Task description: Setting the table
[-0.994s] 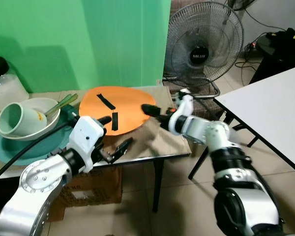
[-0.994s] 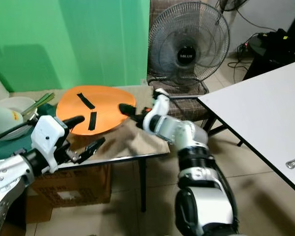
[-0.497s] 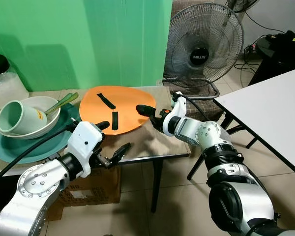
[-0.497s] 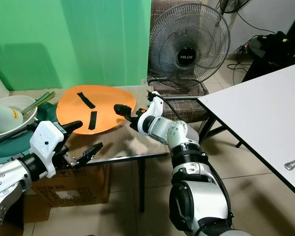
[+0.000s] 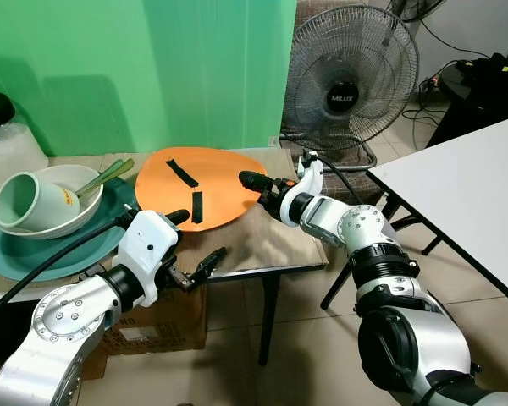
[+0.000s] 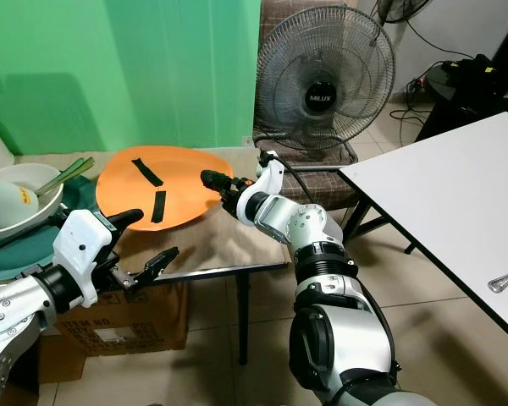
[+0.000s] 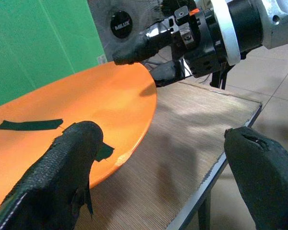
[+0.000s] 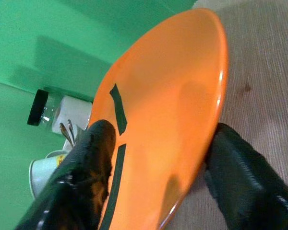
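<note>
Since a second ago the right hand [image 5: 256,188] has slid in along the desk [image 5: 275,245] and now straddles the near rim of the orange plate [image 5: 207,182] — one black finger over the glossy top face, the other at or just under the edge, as the right wrist view shows. The fingers are parted around the rim and not yet closed on it; I judge this is the approach for a pinch grip, since a shallow plate lying flat offers only its lip.

The left hand [image 5: 196,245] hovers wide open at the desk's front edge, holding nothing. The plate is smooth and oval with two dark strips on it, lying on a matte woven brown surface. Beside it, a pale mug [image 5: 25,205] is tipped in a white bowl [image 5: 72,182] on a teal plate [image 5: 17,255].
</note>
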{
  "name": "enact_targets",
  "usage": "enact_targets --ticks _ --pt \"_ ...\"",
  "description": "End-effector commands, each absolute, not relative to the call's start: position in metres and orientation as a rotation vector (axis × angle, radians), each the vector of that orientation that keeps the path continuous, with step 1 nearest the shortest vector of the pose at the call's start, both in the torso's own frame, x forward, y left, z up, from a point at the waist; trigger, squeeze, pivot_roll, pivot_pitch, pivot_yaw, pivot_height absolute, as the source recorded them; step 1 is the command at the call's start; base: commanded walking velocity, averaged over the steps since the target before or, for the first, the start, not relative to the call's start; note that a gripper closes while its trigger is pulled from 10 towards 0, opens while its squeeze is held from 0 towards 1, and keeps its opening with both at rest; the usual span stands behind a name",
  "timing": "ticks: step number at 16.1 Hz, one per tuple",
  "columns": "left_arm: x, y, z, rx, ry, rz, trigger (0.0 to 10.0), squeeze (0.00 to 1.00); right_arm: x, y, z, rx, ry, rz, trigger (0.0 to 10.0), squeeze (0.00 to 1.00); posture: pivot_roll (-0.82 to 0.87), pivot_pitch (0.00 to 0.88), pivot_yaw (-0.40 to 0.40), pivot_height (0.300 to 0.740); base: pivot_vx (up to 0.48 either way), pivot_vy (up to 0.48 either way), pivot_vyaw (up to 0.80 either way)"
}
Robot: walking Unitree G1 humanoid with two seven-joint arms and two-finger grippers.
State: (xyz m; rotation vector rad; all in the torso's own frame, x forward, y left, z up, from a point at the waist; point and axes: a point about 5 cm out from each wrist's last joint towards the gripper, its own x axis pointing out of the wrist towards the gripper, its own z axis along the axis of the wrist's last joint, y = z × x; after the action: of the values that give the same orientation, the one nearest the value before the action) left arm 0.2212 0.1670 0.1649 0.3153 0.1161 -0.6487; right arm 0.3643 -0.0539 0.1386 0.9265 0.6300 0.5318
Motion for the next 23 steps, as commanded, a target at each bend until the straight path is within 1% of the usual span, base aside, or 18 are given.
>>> enact_targets --ticks 1,10,15,21,23 --pt "0.219 0.164 0.167 0.321 0.097 -0.655 10.0 0.0 0.367 -0.051 0.144 0.924 0.612 0.546 0.0 0.0 -0.03 0.0 -0.052 0.74 0.0 0.0 0.0" --pt "0.217 0.166 0.167 0.293 0.095 -0.619 10.0 0.0 0.364 -0.048 0.133 0.974 0.653 0.524 0.0 0.0 -0.02 0.0 -0.065 0.74 0.0 0.0 0.0" --pt "0.215 0.169 0.167 0.296 0.099 -0.602 10.0 0.0 0.363 -0.047 0.129 0.974 0.67 0.514 0.0 0.0 -0.01 0.0 -0.074 0.74 0.0 0.0 0.0" --pt "0.217 0.17 0.168 0.302 0.095 -0.588 10.0 0.0 0.367 -0.052 0.135 1.026 0.646 0.5 0.0 0.0 -0.01 0.0 -0.063 0.74 0.0 0.0 0.0" --pt "0.222 0.175 0.172 0.31 0.081 -0.541 10.0 0.0 0.368 -0.056 0.138 1.066 0.637 0.496 0.0 0.0 -0.01 0.0 -0.053 0.74 0.0 0.0 0.0"
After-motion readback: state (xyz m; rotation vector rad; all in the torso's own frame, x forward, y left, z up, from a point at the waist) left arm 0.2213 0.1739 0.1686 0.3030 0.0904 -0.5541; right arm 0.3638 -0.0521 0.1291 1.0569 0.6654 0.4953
